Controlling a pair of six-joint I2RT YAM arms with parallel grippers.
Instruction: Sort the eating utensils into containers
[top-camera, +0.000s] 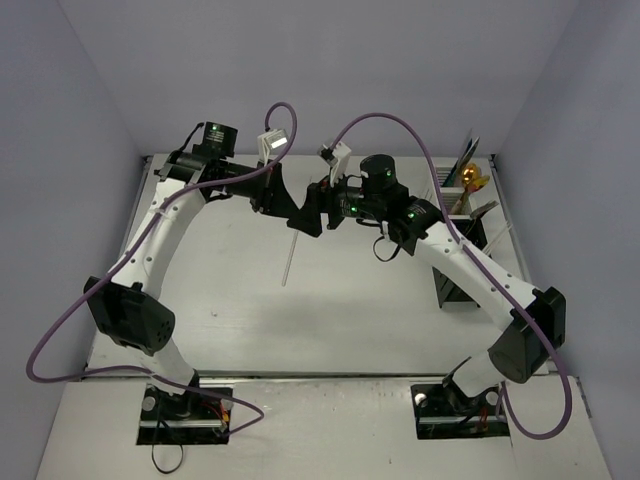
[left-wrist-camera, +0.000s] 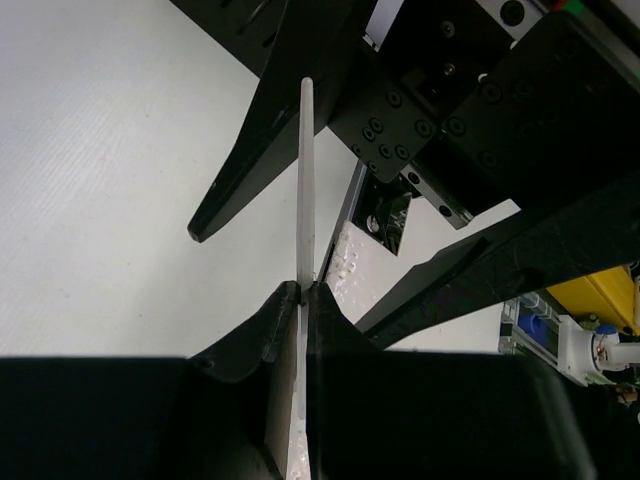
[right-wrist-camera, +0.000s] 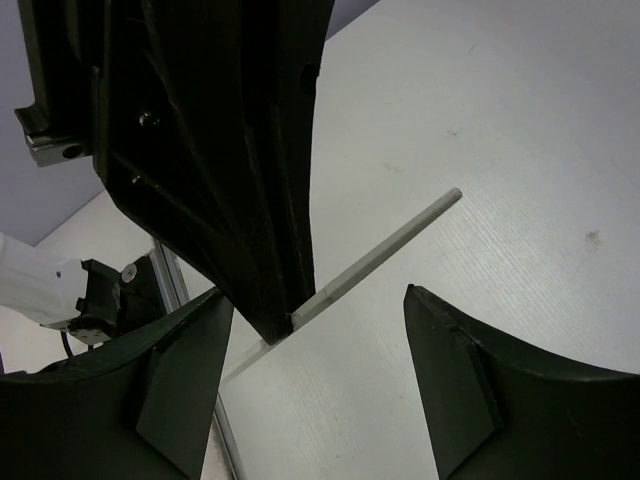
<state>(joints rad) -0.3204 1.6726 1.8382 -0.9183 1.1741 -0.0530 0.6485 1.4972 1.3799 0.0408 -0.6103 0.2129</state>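
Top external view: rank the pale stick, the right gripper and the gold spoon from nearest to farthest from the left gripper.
1. pale stick: clamped in the left gripper, hanging below it.
2. right gripper: just to its right, open jaws straddling the stick without touching it.
3. gold spoon: far right, at the back.

Bright, even light; blurred near edges

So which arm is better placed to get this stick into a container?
Right. Left gripper pinches the pale stick, but the open right gripper straddles it, and the black container stands on the right arm's side.
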